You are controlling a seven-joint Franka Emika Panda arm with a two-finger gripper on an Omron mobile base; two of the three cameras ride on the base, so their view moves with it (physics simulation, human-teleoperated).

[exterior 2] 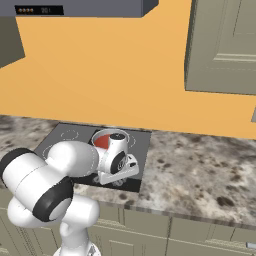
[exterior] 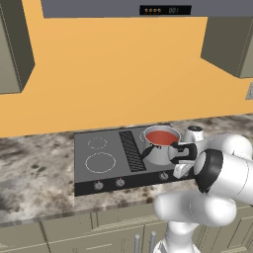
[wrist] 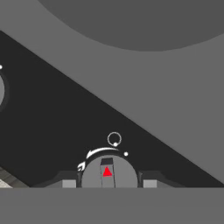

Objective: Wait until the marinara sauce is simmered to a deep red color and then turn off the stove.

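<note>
The marinara sauce [exterior: 160,137] is a flat red-orange disc in a shiny steel pot [exterior: 159,152] on the right front burner of the stove [exterior: 104,148]. In the right base view the sauce [exterior 2: 102,141] shows partly behind my hand. My gripper [exterior: 179,173] hangs low over the front strip of the stove, at its rightmost knob. In the hand view the gripper [wrist: 108,183] has a finger on each side of that round grey knob [wrist: 108,171], which carries a red triangle, and is shut on it. My white arm hides the knob in both base views.
Other knobs [exterior: 119,182] sit along the stove's front strip. The speckled stone counter [exterior: 34,173] right of the pot is empty. A grey hood [exterior: 148,7] with a small display and wall cabinets [exterior 2: 222,45] hang above.
</note>
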